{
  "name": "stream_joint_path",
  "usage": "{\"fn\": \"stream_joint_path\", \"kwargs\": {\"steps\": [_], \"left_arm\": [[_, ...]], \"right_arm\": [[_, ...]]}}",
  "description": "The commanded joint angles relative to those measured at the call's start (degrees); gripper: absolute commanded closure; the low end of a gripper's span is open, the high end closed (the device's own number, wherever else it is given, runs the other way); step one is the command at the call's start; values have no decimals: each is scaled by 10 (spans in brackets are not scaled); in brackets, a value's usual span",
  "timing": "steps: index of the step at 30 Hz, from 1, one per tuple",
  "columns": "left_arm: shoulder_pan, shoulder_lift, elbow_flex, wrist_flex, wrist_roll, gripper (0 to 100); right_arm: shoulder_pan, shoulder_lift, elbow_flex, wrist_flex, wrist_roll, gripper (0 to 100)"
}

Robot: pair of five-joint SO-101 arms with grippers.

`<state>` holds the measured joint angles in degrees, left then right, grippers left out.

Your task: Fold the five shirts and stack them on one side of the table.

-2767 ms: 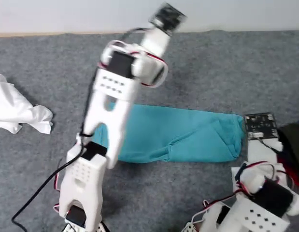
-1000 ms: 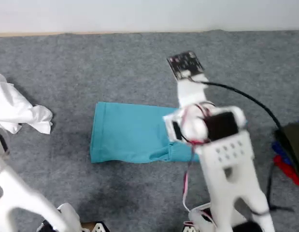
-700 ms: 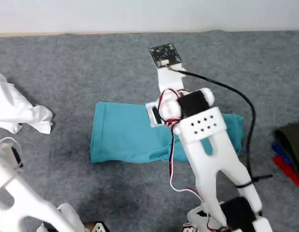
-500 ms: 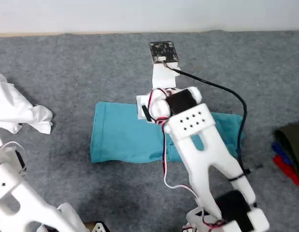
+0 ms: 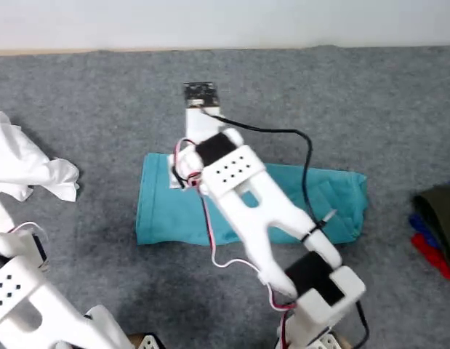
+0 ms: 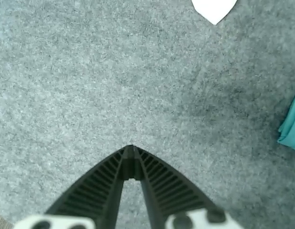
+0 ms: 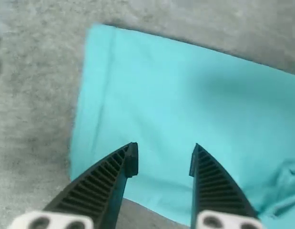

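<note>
Teal shirt (image 5: 166,203) lies flat mid-table on the grey mat (image 5: 101,94). Right gripper (image 7: 161,160) hovers over its end nearer the crumpled white shirt (image 5: 25,163), jaws apart, empty. Left gripper (image 6: 132,151) is closed, empty, over the mat.

The right arm's two black ribbed fingers (image 7: 114,176) stand apart with a clear gap between their tips, hanging over a teal shirt (image 7: 185,95). The shirt lies spread flat on a grey, felt-like surface (image 7: 33,95). A stitched hem (image 7: 102,95) runs along one straight edge of the cloth, beside bare surface. Away from the hem, past one finger, the fabric bunches into soft folds (image 7: 283,191).
</note>
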<state>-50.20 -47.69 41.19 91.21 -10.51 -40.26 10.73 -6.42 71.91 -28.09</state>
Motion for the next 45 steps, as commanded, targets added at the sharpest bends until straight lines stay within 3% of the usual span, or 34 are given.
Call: {"fn": "stream_joint_path", "kwargs": {"steps": [1, 10, 27, 43, 45], "left_arm": [[-4, -11, -1, -7, -5, 996], [-4, -11, 0, -6, -5, 996], [-4, -11, 0, -5, -4, 996], [-4, -11, 0, -5, -4, 996], [-4, -11, 0, -5, -4, 996]], "right_arm": [[-33, 24, -74, -6, -6, 794], [-95, 147, -191, -6, -25, 794], [-120, 366, -382, -6, -23, 794], [-119, 448, -407, 16, -22, 796], [-119, 449, -407, 22, -22, 834]]}}
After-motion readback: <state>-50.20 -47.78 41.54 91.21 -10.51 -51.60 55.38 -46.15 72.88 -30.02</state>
